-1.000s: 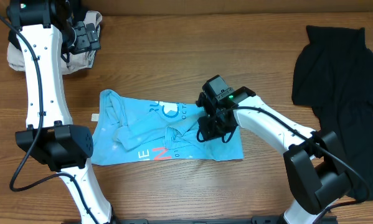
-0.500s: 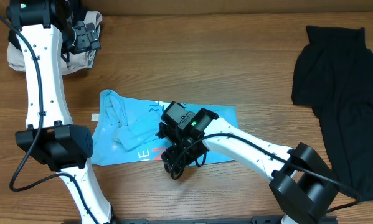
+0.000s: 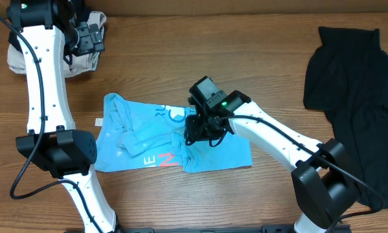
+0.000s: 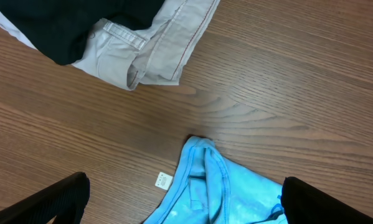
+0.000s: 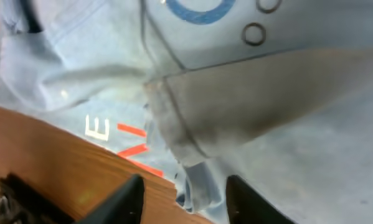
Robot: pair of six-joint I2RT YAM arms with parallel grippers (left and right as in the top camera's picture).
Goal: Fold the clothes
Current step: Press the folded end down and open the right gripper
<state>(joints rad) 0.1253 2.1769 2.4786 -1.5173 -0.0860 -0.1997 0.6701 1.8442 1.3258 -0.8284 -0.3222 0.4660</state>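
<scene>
step: working on the light blue T-shirt [image 3: 142,139]; the fold looks partly done at best, since the cloth is lying rumpled, not squared.
shirt position: lying mid-table [image 3: 181,58], left side bunched into ridges, red lettering showing near the front edge.
right gripper [image 3: 202,133]: hanging over the shirt's middle. In the wrist view its fingers [image 5: 131,198] are standing apart with a hemmed flap [image 5: 192,165] drooping between them. Pads are closing on it, but nothing is clamped yet.
left gripper [image 4: 185,183]: idling at the far-left corner beside the beige garment [image 4: 155,37], fingers spread wide, carrying nothing.
other clothes: black garment [image 3: 355,84] is lying at the right edge, well apart from the shirt; the beige one is sitting far left with dark cloth on it.
stray: small white tag [image 4: 163,181] is lying on the wood just beside the shirt's left corner.
next move, my read: the right needs to finish closing on that hem flap, pinching one layer only, then lifting and carrying it across flat.
risk: grabbing two layers drags the whole shirt.
</scene>
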